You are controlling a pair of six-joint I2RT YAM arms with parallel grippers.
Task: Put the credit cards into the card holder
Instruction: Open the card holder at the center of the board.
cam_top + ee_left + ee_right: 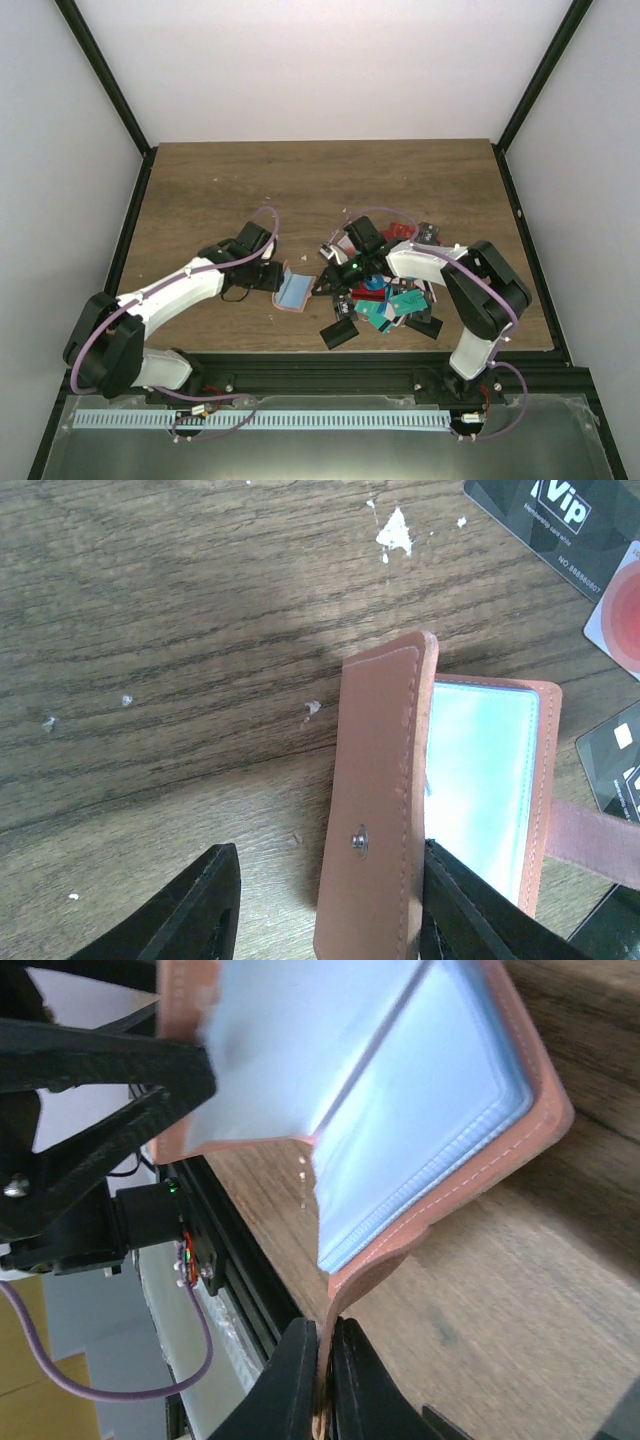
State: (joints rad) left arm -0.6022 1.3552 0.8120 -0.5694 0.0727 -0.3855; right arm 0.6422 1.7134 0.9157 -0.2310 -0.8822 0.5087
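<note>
The salmon-brown card holder (295,288) is held open above the table between both arms, its clear bluish pockets (420,1110) facing up. My left gripper (264,277) is open and straddles the holder's raised cover flap (375,800), which stands close against the right finger (470,910). My right gripper (322,1328) is shut on the holder's thin brown strap. The credit cards (385,300) form a red, teal, blue and black pile under and in front of the right arm. A black Vip card (560,520) and a red-and-white card (620,630) lie just beyond the holder.
The black frame rail (350,365) runs along the table's near edge, in front of the holder. White crumbs (395,530) dot the wood. The left arm's black fingers (110,1060) show at the top left of the right wrist view.
</note>
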